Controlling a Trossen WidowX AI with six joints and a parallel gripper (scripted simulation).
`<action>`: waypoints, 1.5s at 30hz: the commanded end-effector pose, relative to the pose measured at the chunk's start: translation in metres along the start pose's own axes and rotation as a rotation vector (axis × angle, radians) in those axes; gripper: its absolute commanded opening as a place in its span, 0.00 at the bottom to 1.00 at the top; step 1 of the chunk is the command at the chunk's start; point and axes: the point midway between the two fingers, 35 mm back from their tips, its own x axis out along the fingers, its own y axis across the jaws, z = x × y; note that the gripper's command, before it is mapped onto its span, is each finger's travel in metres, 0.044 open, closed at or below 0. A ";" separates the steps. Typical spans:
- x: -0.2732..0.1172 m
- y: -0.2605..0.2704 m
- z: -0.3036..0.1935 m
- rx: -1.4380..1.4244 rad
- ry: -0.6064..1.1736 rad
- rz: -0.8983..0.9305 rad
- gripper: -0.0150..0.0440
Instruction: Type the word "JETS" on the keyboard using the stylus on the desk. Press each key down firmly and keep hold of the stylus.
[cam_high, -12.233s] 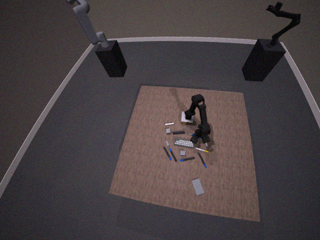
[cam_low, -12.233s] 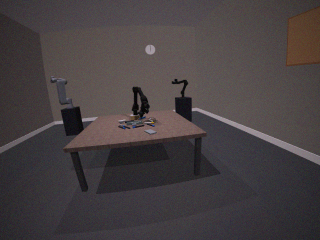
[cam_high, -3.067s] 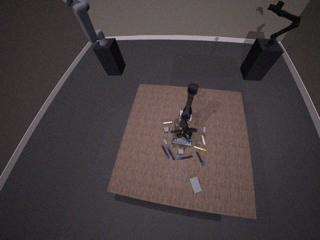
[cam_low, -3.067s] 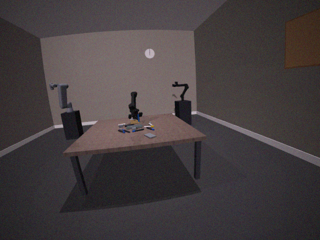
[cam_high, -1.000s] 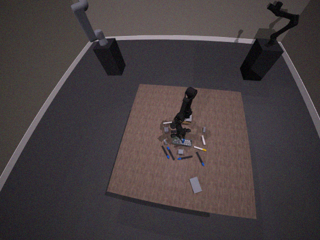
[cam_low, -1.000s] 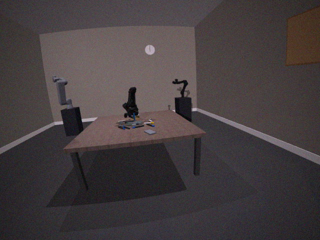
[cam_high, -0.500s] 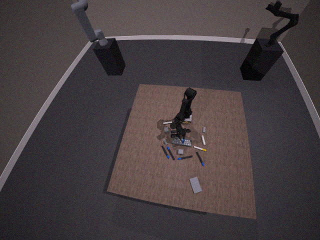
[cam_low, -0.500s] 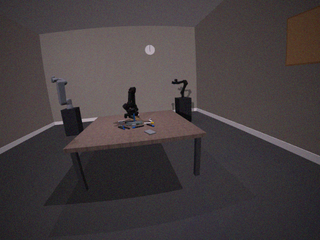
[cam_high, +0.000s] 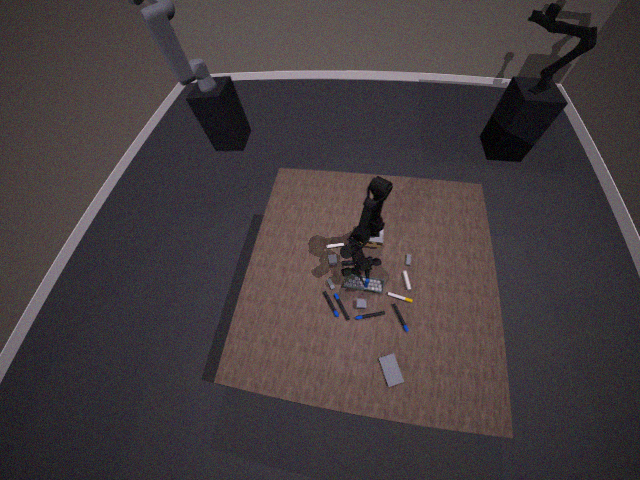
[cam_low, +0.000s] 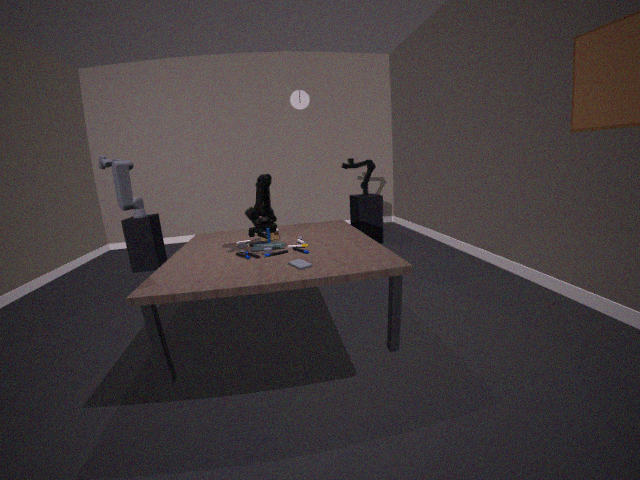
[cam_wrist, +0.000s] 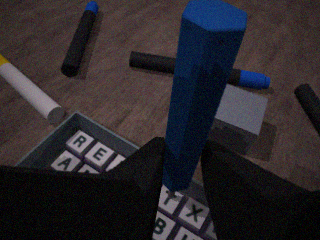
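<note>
My gripper (cam_high: 366, 274) (cam_wrist: 182, 148) is shut on the blue stylus (cam_high: 367, 282) (cam_low: 268, 235) (cam_wrist: 204, 75), a six-sided rod held upright between the fingertips. The keyboard (cam_high: 376, 285) (cam_low: 278, 246) (cam_wrist: 44, 145) is a grey-green tray of white letter keys under the gripper. In the wrist view the stylus's lower end is at the T key (cam_wrist: 171, 200), beside the X key (cam_wrist: 193, 210). Whether it touches or presses the key cannot be told. The R, E and A keys show at the left; the fingers hide many other keys, and I cannot make out J or S.
Several black markers with blue caps lie around the keyboard, one of them (cam_high: 370, 315) (cam_wrist: 150, 61) in front. A grey block (cam_high: 360, 303) (cam_wrist: 241, 110) stands close to the keyboard. A white marker with a yellow cap (cam_high: 399, 297) (cam_wrist: 30, 90) lies beside it. A grey slab (cam_high: 391, 369) (cam_low: 299, 264) lies farther out.
</note>
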 end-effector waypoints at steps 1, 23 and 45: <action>0.000 0.000 0.000 -0.002 0.000 0.001 0.39; -0.018 0.000 0.030 -0.004 -0.002 0.001 0.38; -0.051 -0.026 0.017 -0.004 0.001 0.001 0.25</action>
